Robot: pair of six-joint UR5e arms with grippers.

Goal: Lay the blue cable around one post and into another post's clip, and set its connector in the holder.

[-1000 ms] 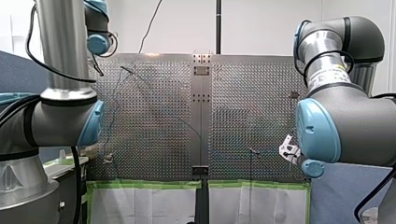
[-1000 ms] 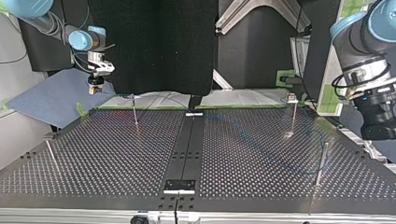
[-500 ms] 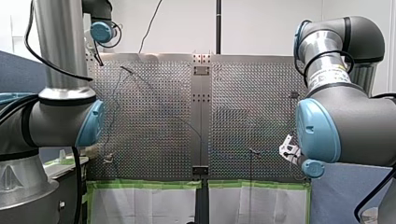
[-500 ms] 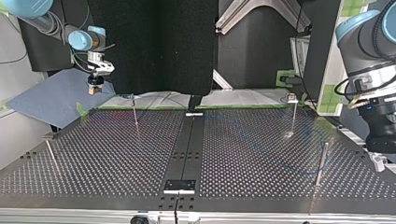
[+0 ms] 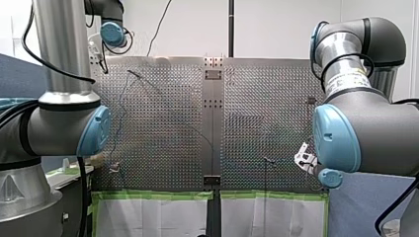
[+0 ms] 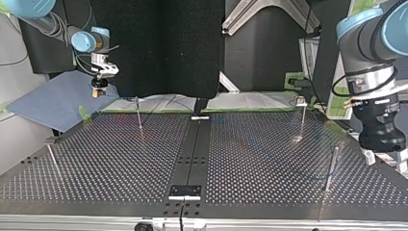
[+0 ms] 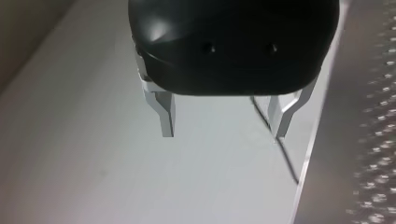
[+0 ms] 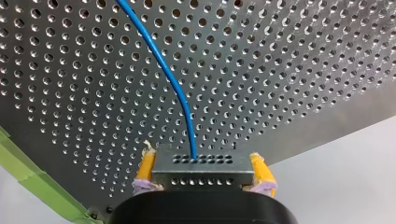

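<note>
Shifted since half a second ago: left arm's wrist, nearer the table (image 6: pixel 120 159) edge. You have the left gripper (image 7: pixel 222 134) just off that edge over bare white surface, metal fingers (image 7: pixel 167 123) spread, empty. Unmoved, the right gripper (image 8: pixel 202 157) sits beyond the table's corner, pads (image 8: pixel 147 164) clamped on the connector (image 8: pixel 201 176); blue cable (image 8: pixel 173 84) trails over the table.

Perforated table (image 6: pixel 106 159): two plates with a dark centre strip (image 6: pixel 192 154) between them. We count four thin uprights standing on it in the top view: far-left post (image 6: pixel 139 118), far-right post (image 6: pixel 301 120), near-left post (image 6: pixel 52 160) and near-right post (image 6: pixel 330 168). Both far ones carry a small fitting on top. A bracket (image 6: pixel 185 191) sits on the strip at the near edge. Green tape (image 6: pixel 144 111) lines the far edge. The blue cable (image 8: pixel 168 79) runs across the holes; we can't tell where it touches.
</note>
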